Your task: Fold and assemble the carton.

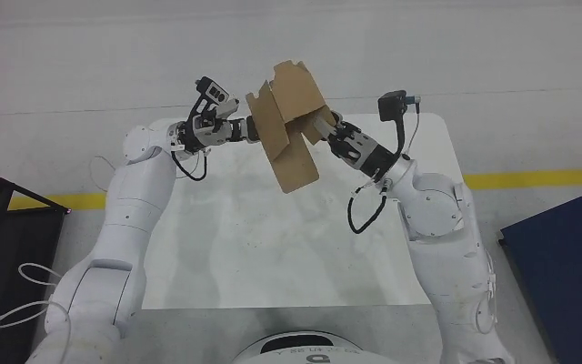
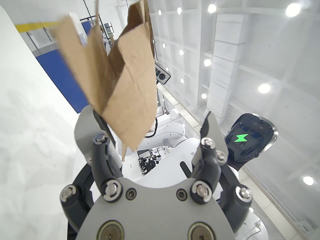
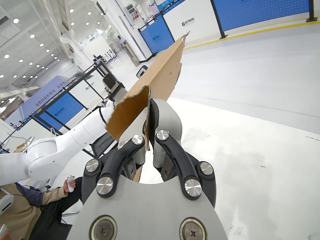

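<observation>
Right hand [image 3: 149, 126]: closed tightly on the carton [image 3: 160, 81]; a ragged-edged flap is pinched between its two fingers.
Left hand [image 2: 150, 129]: spread wide open, and nothing is gripped. A lower corner of the carton is seen in the gap, close against one finger, while the other finger stands well apart from the cardboard.
Carton: plain brown cardboard, only partly folded, with creased panels and several flaps splayed out in different directions. It is held in the air, tilted, between the two hands, with one long panel hanging down toward the robot.
Place: in the top view the carton is seen above the far part of the worktop [image 1: 273, 246] and is not rested on it. The left hand is set at one side of it and the right hand at the other.
Worktop: white, with faint grey marbling.
</observation>
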